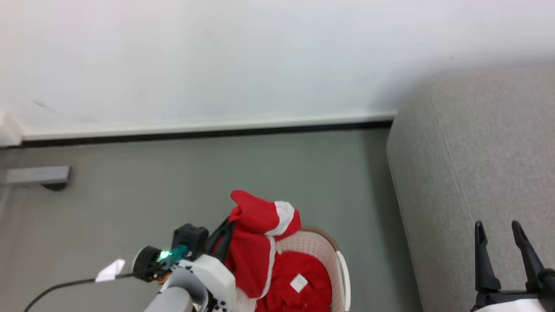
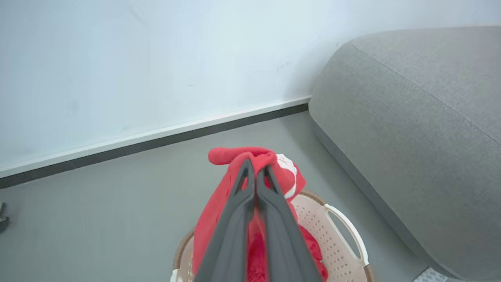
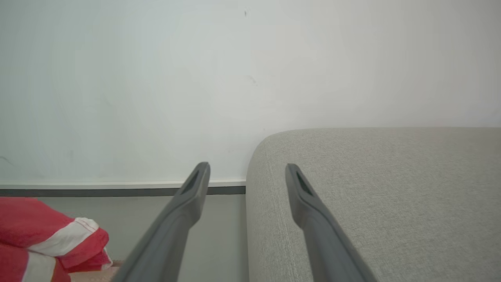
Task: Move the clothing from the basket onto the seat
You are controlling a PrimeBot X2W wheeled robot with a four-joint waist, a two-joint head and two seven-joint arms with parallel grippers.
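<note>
The bright red soft garment with white panels [image 1: 256,242] hangs partly lifted out of the oval cream-white perforated plastic laundry basket [image 1: 318,249]. Its upper fold stands above the brown rim, while the rest, with a small white label, lies bunched inside. In the left wrist view the left gripper [image 2: 256,168] has its two long dark fingers pressed together, pinching the top of the red cloth [image 2: 231,154]. The fabric drapes down both sides of them over the basket [image 2: 332,243], whose white handle faces the seat. In the head view the same gripper [image 1: 230,223] reaches up from the lower left, and a green light glows on its wrist.

The basket stands on a smooth grey floor [image 1: 173,182], just beside the large grey fabric-upholstered seat with rounded edges and a seam [image 1: 477,151]. Whether they touch I cannot tell. The right gripper [image 1: 497,225] sits at the lower right over the seat, its jaws spread wide and holding nothing. In the right wrist view it [image 3: 247,167] points along the seat's edge [image 3: 391,188], with the red and white cloth [image 3: 35,231] low at the left.

Behind everything runs a plain white wall [image 1: 260,56] with a white skirting board over a dark strip [image 1: 208,128]. A grey bar-like object [image 1: 37,175], perhaps a fitting, lies on the floor at far left.
</note>
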